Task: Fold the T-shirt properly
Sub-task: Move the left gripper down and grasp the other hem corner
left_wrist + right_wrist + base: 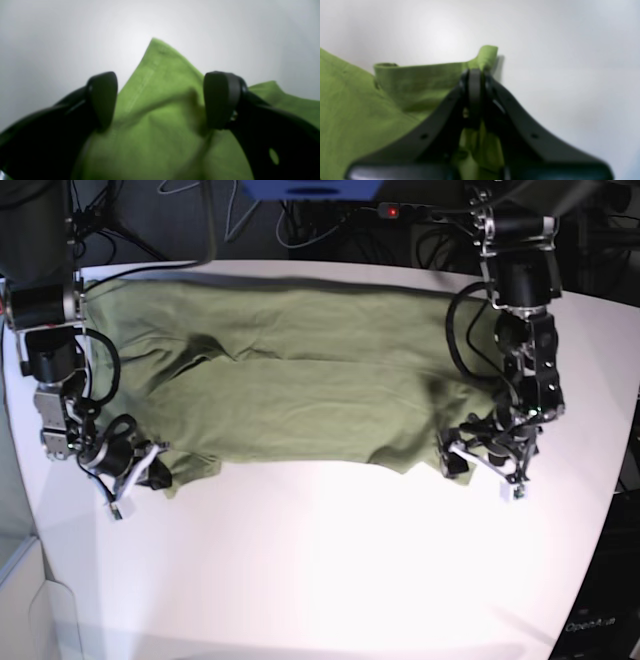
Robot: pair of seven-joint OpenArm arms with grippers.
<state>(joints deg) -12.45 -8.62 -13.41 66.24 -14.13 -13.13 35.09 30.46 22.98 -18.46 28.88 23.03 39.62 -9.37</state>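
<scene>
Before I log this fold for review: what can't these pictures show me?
- Base view: the T-shirt far hem merges with the table edge shadow; sleeves and collar indistinguishable.
- Right wrist view: the right hand covers the pinched cloth.
- Left wrist view: blurred; the open left hand hides cloth on either side.

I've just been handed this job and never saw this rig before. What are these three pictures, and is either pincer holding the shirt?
A two-armed robot works at a white table. The base view looks down on both arms; the other two views come from cameras on the wrists. An olive-green T-shirt lies spread across the table. The right pincer, at the left of the base view, is shut on a pinch of the shirt's edge. The left pincer, at the right of the base view, stands open with cloth lying between its fingers, not gripped.
</scene>
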